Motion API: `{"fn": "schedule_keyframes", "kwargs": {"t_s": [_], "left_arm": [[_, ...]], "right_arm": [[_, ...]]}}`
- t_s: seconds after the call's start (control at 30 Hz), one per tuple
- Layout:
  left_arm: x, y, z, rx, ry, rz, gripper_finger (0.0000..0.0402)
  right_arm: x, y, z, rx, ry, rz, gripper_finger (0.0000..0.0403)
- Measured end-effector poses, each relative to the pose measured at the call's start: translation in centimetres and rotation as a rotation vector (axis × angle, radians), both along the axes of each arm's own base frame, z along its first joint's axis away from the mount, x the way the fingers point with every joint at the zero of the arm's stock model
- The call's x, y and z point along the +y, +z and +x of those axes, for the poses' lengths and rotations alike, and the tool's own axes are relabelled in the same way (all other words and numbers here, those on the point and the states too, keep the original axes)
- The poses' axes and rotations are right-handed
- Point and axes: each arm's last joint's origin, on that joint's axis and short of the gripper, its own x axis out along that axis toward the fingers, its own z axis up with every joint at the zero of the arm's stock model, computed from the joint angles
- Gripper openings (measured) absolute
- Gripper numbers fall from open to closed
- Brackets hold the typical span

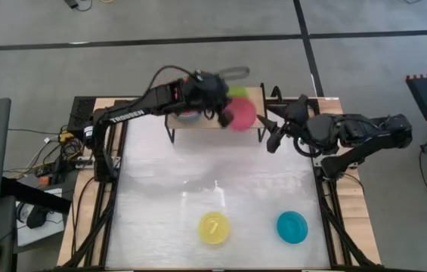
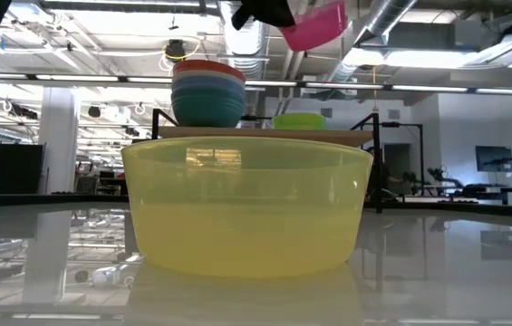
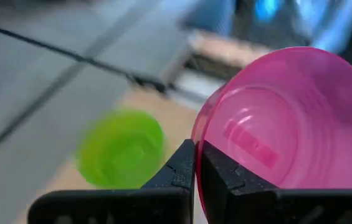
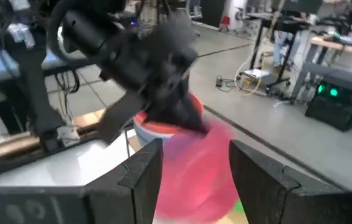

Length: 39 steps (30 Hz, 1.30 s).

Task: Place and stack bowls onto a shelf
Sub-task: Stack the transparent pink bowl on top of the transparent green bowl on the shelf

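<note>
My left gripper [image 1: 221, 108] is over the wooden shelf [image 1: 255, 97] at the table's far edge, shut on a pink bowl [image 1: 240, 114], which shows high above the shelf in the low view [image 2: 315, 25]. A stack of bowls with a red one on top [image 2: 207, 91] stands on the shelf's left part. A lime green bowl [image 2: 298, 120] stands beside it on the shelf top. My right gripper [image 1: 271, 134] is open and empty by the shelf's right end. A yellow bowl [image 1: 214, 228] and a cyan bowl [image 1: 292, 227] rest on the table near its front edge. My left gripper pinches the pink bowl's rim [image 3: 196, 144] between its two fingers, one finger [image 3: 222, 180] inside the bowl and the other [image 3: 176, 171] outside. The bowl is lifted clear above the shelf and hangs tilted, to the right of the lime green bowl [image 3: 121, 148].
The shelf's black metal legs [image 1: 170, 132] stand on the white table top. The table's side rails [image 1: 115, 151] run along both edges. There is free table between the shelf and the two front bowls. The yellow bowl fills the front of the low view [image 2: 246, 208].
</note>
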Motion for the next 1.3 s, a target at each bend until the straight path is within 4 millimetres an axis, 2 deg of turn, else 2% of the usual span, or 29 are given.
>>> {"fn": "schedule_keyframes", "kwargs": {"t_s": [0.23, 0.4, 0.57, 0.73, 1.0, 1.13, 1.3], "left_arm": [[5.0, 2.2, -0.5, -0.261, 0.188, 0.099, 0.0000], [7.4, 1.6, -0.6, -0.244, 0.216, 0.139, 0.0000], [9.8, 0.7, -0.7, -0.208, 0.179, 0.180, 0.0000], [12.5, -1.2, -0.6, -0.098, -0.032, 0.247, 0.0000], [14.8, -2.3, -1.7, -0.044, -0.084, 0.222, 0.0000], [15.2, -2.7, -1.6, -0.011, -0.097, 0.258, 0.0000], [15.6, -4.2, -0.5, 0.043, -0.162, 0.316, 0.0000]], "right_arm": [[-0.1, 0.0, 0.1, -0.079, -0.043, 0.090, 0.0211], [-0.1, 0.1, 0.0, -0.128, -0.063, 0.142, 0.0211], [-0.2, 0.1, 0.0, -0.164, -0.095, 0.174, 0.0211], [-0.4, 0.1, 0.0, -0.190, -0.112, 0.203, 0.0211], [-0.6, 0.0, 0.0, -0.227, -0.134, 0.243, 0.0207], [-0.7, 0.0, 0.0, -0.248, -0.146, 0.271, 0.0204], [-0.7, -0.2, -0.1, -0.259, -0.159, 0.303, 0.0203]]}}
